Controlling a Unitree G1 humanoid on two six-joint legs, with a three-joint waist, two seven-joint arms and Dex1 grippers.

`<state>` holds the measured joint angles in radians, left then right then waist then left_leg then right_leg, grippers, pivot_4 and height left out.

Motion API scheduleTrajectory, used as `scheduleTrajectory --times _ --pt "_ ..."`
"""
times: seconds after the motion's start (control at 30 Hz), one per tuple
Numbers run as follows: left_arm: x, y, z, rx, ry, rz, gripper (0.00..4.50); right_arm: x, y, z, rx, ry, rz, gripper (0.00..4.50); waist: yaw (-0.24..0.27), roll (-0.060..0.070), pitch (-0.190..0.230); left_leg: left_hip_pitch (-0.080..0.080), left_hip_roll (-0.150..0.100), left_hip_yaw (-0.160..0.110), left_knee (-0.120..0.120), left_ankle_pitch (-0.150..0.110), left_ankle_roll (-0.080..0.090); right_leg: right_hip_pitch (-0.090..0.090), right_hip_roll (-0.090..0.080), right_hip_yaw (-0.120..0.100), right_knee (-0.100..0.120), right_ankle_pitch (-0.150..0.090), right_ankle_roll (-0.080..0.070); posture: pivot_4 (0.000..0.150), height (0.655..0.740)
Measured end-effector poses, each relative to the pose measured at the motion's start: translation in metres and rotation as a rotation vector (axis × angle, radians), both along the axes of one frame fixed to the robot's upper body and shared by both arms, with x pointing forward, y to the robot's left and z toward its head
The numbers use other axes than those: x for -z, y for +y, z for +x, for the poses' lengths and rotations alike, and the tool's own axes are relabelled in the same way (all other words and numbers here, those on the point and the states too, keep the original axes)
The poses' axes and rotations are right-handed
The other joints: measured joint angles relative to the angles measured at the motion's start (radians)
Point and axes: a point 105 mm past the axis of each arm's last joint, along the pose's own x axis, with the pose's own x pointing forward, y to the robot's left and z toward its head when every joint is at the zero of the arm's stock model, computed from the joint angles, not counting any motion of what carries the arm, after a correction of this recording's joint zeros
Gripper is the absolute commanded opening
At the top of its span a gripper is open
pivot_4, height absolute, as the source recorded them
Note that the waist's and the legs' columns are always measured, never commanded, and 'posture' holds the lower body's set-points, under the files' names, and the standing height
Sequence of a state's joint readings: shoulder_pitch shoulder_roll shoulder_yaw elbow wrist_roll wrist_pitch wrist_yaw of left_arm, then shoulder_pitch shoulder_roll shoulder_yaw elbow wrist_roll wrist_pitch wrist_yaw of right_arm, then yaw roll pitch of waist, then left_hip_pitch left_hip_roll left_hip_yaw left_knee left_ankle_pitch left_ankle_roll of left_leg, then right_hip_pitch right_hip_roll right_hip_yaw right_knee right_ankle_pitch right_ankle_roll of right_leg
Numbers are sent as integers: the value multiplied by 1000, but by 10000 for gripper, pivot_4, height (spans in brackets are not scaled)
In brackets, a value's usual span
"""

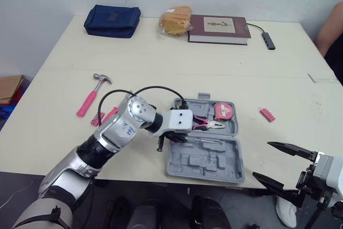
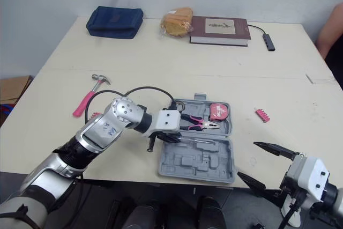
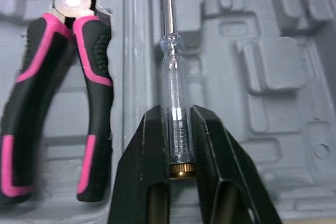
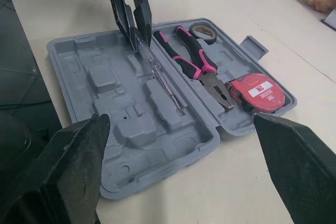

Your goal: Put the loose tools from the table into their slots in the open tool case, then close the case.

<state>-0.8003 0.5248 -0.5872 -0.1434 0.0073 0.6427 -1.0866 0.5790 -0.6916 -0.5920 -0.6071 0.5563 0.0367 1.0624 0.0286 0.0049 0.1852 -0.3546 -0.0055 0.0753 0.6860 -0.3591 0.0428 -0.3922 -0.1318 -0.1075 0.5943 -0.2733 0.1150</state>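
A: So, where is the screwdriver (image 3: pixel 170 51) sitting?

B: It's lying in the open case (image 1: pixel 206 164), along the groove just beside the hinge, next to the pliers (image 1: pixel 206 123). The left jaws are gripping its clear handle near the brass cap.

A: And the right jaws?

B: They're hanging wide open above the near edge of the tabletop (image 1: pixel 161 63), well apart from the case, holding nothing.

A: What's worrying you?

B: I can't tell whether the shaft is sitting fully down. If the jaws are letting go while it's riding on a ridge, it could be rolling loose, or propping the lid up at closing. Pulling away at a tilt could also be dragging the handle up out of the groove.

A: Anything else?

B: The hammer (image 1: pixel 88 100) and the pink bit strip (image 1: pixel 267 114) are lying loose on opposite sides of the case. Reaching for either while brushing the case is risking knocking the seated tools out.
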Motion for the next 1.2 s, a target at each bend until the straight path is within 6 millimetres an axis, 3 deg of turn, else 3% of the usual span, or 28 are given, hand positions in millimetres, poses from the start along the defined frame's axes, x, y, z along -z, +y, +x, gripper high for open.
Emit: scheduleTrajectory --times 0.77,0.8,0.87,0.9,1.07,1.2 --pt "-4 2 7 24 -136 65 171 -1 2 1 -8 -7 2 45000 0 0 0 0 0 0 0 0 0 0 0 0 0 0 0 1500 7400" --pt "-4 2 7 26 -139 65 10205 0 2 1 -9 -6 3 45000 0 0 0 0 0 0 0 0 0 0 0 0 0 0 0 1500 7400" --pt "-4 2 7 31 -146 66 16828 1 3 1 -15 0 8 45000 0 0 0 0 0 0 0 0 0 0 0 0 1 0 0 1500 7400" --pt "-4 2 8 34 -155 66 22637 2 5 1 -20 5 12 45000 0 0 0 0 0 0 0 0 0 0 0 0 1 0 0 1500 7400" --pt "-12 12 7 43 -192 82 42446 3 6 1 -26 10 15 45000 -1 0 0 0 0 0 0 0 0 0 0 0 0 0 0 1500 7400" --pt "-23 18 4 63 -219 87 42446 4 6 1 -27 12 17 45000 -1 0 0 0 0 0 0 0 0 0 0 0 1 0 0 1500 7400"
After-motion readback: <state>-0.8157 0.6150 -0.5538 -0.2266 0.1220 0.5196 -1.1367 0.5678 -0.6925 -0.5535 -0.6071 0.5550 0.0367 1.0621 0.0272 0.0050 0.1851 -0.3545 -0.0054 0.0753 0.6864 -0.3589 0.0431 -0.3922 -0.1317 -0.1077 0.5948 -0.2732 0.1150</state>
